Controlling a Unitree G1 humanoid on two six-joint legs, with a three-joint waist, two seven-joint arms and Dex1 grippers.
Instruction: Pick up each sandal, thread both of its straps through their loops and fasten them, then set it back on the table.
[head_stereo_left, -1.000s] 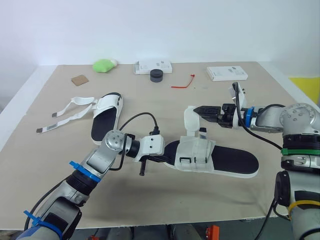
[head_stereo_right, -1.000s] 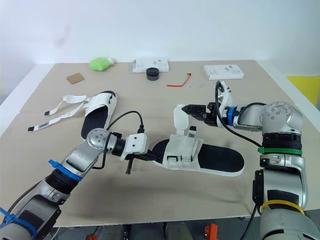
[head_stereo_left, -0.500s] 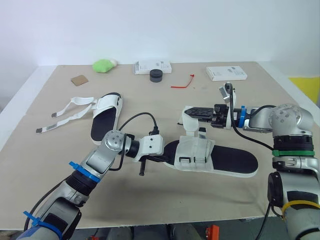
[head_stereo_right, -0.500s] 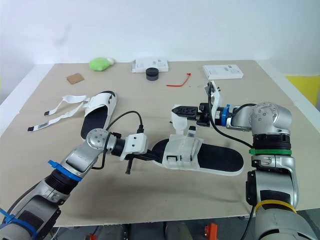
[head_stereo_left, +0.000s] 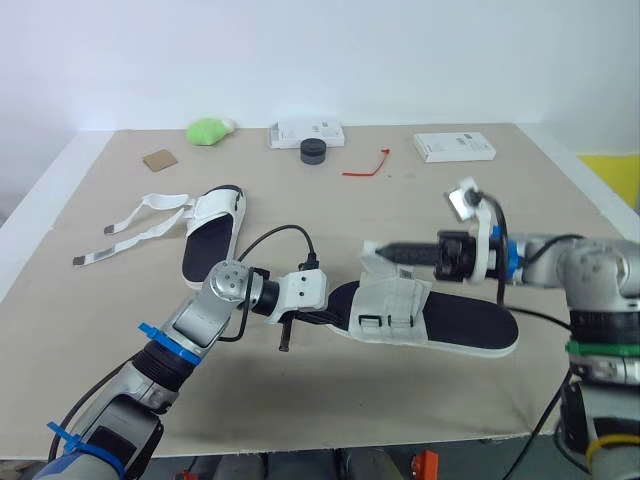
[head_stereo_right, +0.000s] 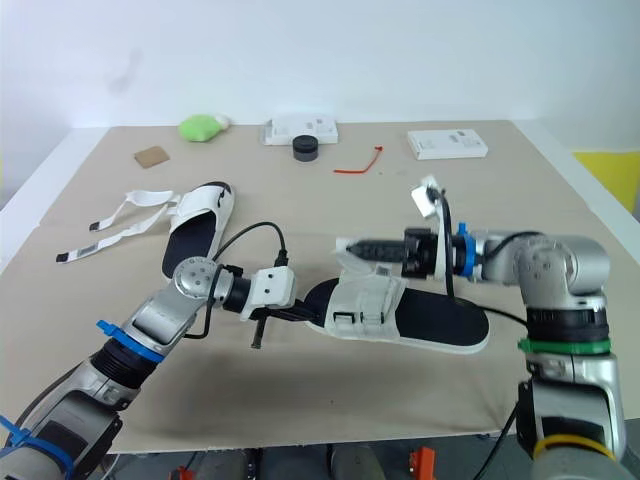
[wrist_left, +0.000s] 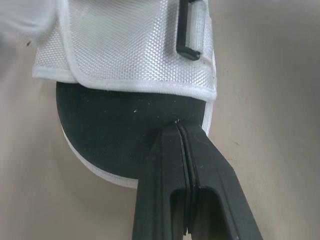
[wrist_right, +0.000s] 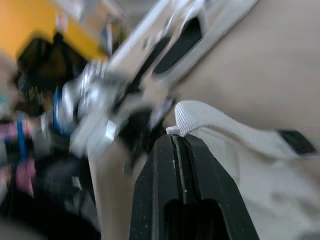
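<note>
On sandal's (head_stereo_left: 462, 326) edge, left hand (wrist_left: 178, 125); on strap (wrist_right: 215, 120), right hand (wrist_right: 173, 138)

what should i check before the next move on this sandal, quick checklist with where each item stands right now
1. Left gripper clamped on the near sandal: ok, fingers shut on its black sole edge.
2. Right gripper holding the strap: ok, pinched at its tip.
3. Strap passed through its loop: cannot tell.
4. Strap fastened down: not ok, its end is in the gripper, not pressed flat.
5. Far sandal done: not ok, its loose straps lie open on the table.
</note>
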